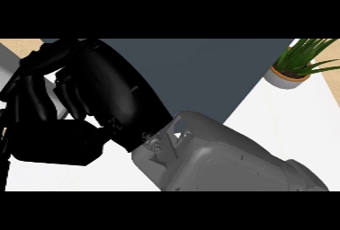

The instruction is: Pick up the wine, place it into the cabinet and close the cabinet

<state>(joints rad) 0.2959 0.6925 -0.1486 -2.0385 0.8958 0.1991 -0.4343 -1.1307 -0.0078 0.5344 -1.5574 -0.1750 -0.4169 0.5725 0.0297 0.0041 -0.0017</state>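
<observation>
Forearm (225,157) is filling most of the view, coming in from lower right and crossing left, w/ the right hand (113,90) hanging raised, close under the head. Its fingers (36,94) are curling in narrow, w/ nothing showing between them (the hand's own bulk is hiding the inside, so a hold on smth can't be ruled out). Behind it a dark panel (199,67) is running across the top. The white table (292,134) is showing at right, and a plant (295,63) is sitting at its far edge. Wine isn't showing anywhere, though part of the cabinet is, so progress is hard to judge. I'm guessing the arm is working up near the cabinet, w/ placing and closing both unconfirmed. Left hand isn't showing.
</observation>
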